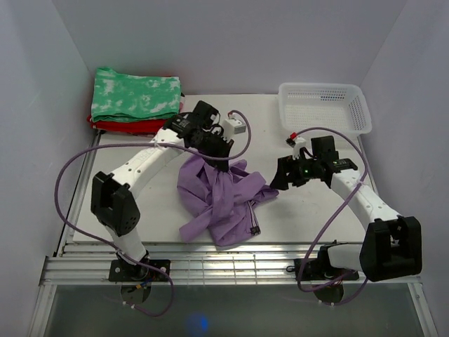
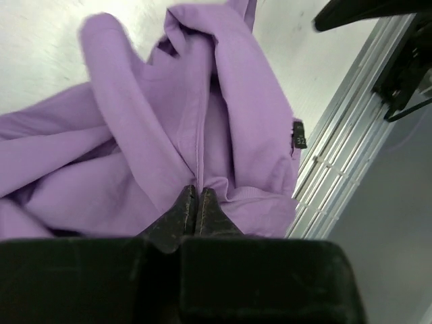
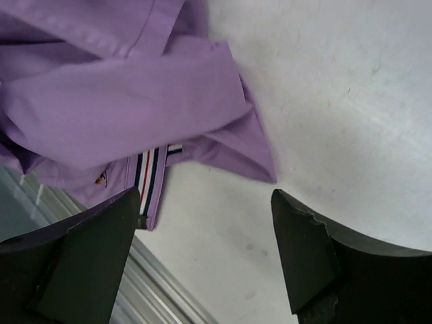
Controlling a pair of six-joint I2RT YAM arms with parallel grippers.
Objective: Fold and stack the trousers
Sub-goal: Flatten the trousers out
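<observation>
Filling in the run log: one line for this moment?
left gripper: shut on trousers | right gripper: open, beside trousers | trousers: crumpled on table

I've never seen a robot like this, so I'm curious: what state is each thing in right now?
trousers: unfolded, crumpled in a heap.
left gripper: shut, pinching a fold of the trousers.
right gripper: open, empty, beside the trousers.
basket: upright, empty.
red garment: folded, at the bottom of its pile.
green garment: folded, lying on the red garment.
</observation>
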